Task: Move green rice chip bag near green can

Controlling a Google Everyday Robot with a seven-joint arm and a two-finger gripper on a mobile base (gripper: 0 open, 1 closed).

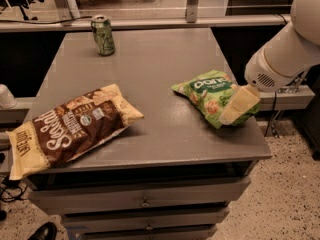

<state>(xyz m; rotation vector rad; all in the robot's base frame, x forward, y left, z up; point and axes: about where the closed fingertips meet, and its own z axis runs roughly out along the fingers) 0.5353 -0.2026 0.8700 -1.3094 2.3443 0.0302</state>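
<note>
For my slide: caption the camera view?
Tool at right end of green rice chip bag; green can at far-left corner of table.

Matt table, glossy bags
The table (160,59) looks smooth and matt; green rice chip bag (207,91) and brown bag (75,126) are crinkly, shiny film; green can (103,35) metal; gripper (235,109), smooth pale plastic, over the green bag's right end.

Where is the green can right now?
The small green drink can stands at the grey table's far-left corner; the tool is at the crinkly green bag, right side.

End effector (236,108) hides edge of green rice chip bag (205,90).
</note>
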